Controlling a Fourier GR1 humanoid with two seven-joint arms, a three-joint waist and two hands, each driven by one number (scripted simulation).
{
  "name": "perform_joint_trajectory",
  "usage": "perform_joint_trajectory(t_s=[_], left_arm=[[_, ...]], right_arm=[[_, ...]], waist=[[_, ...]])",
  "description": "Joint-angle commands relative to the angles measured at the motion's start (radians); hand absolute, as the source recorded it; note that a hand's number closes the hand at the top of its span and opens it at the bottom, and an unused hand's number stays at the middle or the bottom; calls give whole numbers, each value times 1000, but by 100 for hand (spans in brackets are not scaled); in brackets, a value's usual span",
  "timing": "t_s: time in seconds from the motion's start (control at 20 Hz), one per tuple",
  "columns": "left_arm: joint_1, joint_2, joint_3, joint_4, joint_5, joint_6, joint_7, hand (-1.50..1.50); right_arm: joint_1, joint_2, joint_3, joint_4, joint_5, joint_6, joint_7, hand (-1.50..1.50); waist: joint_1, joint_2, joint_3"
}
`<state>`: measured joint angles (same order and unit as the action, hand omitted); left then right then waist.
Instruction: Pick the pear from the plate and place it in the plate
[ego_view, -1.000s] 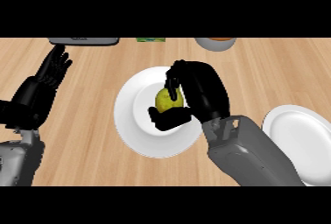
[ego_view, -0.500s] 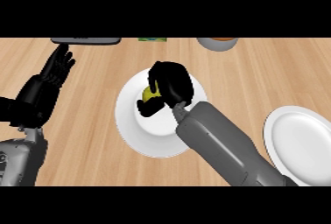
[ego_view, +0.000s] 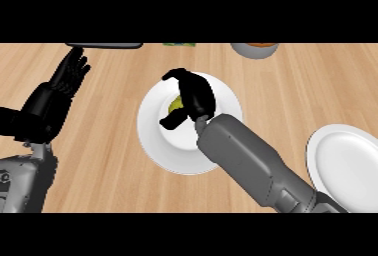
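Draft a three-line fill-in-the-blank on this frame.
1. The pear is held by the ____.
2. The left hand is open and holds ____.
3. The other plate lies to the pear's ____.
Missing: right hand; nothing; right.

My black right hand (ego_view: 193, 97) curls over the small yellow-green pear (ego_view: 176, 105); only a sliver shows between thumb and fingers. My grey right forearm (ego_view: 251, 160) hides the lower right rim of the round white plate (ego_view: 151, 132) and part of a second white plate (ego_view: 348, 150), itself cut by the right edge. A dark flat object (ego_view: 103, 45) and a grey bowl (ego_view: 255, 50) are cropped at the top.
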<state>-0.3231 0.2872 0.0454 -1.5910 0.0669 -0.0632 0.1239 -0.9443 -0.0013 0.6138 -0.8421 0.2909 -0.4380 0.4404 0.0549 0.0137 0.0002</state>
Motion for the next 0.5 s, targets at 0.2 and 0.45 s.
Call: perform_joint_trajectory(t_s=[0.2, 0.45], left_arm=[[24, -20, -17, -45, -7, 5, 24, 0], [40, -20, 5, -3, -20, 8, -22, 0]], right_arm=[[-51, 1, -18, 35, -199, -248, -165, -150], [-14, 1, -103, -4, -353, -239, -287, -150]], waist=[[19, -2, 0], [-17, -6, 0]])
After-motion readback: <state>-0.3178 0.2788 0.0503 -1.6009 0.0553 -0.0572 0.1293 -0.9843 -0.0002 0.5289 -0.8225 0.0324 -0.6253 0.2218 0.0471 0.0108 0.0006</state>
